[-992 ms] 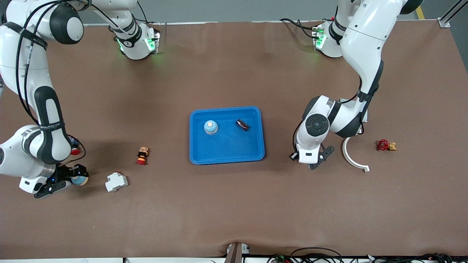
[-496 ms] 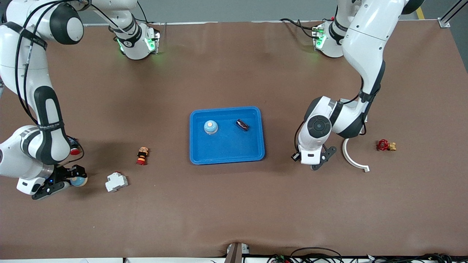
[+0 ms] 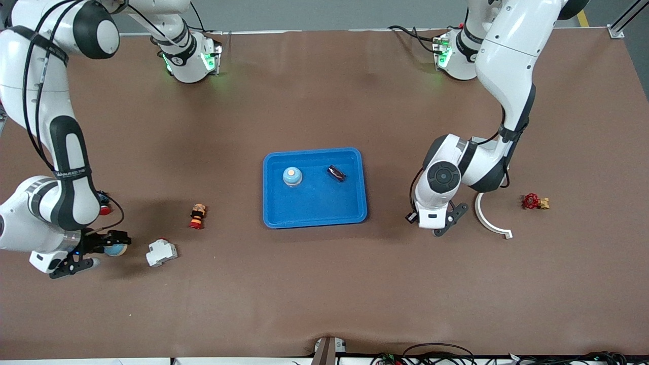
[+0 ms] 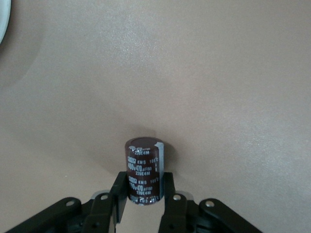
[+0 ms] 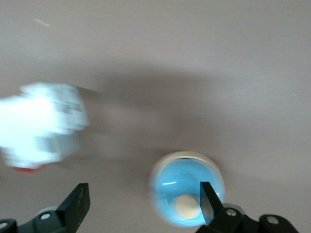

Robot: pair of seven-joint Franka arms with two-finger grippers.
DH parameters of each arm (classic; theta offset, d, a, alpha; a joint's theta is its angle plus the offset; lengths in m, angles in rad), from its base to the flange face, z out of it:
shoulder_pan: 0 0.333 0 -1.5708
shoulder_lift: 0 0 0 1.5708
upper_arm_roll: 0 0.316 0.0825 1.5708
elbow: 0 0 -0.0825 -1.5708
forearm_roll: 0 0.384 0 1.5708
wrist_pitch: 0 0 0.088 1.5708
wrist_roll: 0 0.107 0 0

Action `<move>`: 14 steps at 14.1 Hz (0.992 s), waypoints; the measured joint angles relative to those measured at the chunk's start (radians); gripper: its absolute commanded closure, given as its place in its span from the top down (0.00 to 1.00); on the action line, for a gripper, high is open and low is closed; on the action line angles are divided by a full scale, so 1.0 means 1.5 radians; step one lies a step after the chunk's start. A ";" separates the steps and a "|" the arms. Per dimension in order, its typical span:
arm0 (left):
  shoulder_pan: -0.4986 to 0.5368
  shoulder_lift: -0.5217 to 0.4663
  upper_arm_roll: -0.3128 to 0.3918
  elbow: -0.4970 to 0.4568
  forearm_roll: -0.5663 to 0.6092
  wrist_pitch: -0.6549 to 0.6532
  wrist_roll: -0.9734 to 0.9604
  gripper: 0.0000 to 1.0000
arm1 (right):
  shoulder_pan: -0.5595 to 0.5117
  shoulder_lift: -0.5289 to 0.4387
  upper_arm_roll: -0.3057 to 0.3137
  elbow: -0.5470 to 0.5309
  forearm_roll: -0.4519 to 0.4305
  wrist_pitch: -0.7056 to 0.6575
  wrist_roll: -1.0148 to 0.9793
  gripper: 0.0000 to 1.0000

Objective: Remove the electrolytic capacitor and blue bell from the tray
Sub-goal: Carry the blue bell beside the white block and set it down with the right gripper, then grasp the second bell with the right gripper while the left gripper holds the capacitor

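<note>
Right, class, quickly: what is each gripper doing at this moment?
Left gripper: jaws shut on an electrolytic capacitor.
Right gripper: jaws open, holding nothing, over a blue bell.

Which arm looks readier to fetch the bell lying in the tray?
Probably the right: its tool is open, while the left tool is shut on a capacitor.
</note>
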 measured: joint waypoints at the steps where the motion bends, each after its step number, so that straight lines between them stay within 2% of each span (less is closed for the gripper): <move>1: 0.000 0.000 0.000 0.000 0.000 0.000 0.000 0.00 | 0.031 -0.025 0.000 0.002 0.000 -0.038 0.077 1.00; 3: -0.001 0.000 -0.001 0.001 0.000 0.000 0.000 0.00 | 0.099 -0.090 0.000 -0.021 -0.002 -0.077 0.215 1.00; 7: -0.003 0.000 -0.001 0.003 0.000 0.000 0.000 0.00 | 0.188 -0.204 0.000 -0.142 -0.004 -0.073 0.400 1.00; 11: -0.004 0.000 -0.002 0.011 0.000 0.000 -0.001 0.00 | 0.297 -0.258 0.001 -0.245 -0.005 0.010 0.588 1.00; 14: -0.007 0.000 -0.002 0.018 0.000 0.000 -0.002 0.00 | 0.389 -0.264 0.001 -0.283 -0.009 0.061 0.733 1.00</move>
